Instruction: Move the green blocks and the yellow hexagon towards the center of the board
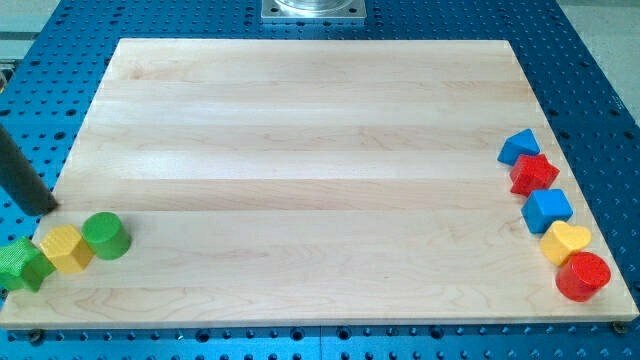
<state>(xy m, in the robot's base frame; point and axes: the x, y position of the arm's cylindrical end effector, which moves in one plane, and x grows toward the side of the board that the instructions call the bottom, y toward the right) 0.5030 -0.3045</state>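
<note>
At the view's bottom-left corner of the wooden board (300, 130), three task pieces are sitting in a tight row: a green star-shaped block (22, 263) hanging over the board's left edge, the yellow hexagon (66, 248) touching it on the right, and a green cylinder (105, 235) pressing against the hexagon's far side. All three are lying well apart from the board's middle, which is standing bare, so by this single camera view the job is looking barely begun, if begun at all; every one of the three pieces is waiting to be pushed up and to the view's right.

My tip (45, 209) is resting just above and to the left of the yellow hexagon, near the board's left edge, close to the row but with a small gap showing between it and the blocks. The arm is carrying no gripper, only the dark rod, so nothing is being held or clamped.

Along the view's right edge, five unrelated pieces are lining up from top to bottom: a blue block (518, 146) of wedge-like shape, a red star-shaped block (533, 174), a blue cube-like block (547, 209), a yellow heart-shaped block (565, 241) and a red cylinder (583, 276). A blue perforated table (590, 60) is surrounding the board.
</note>
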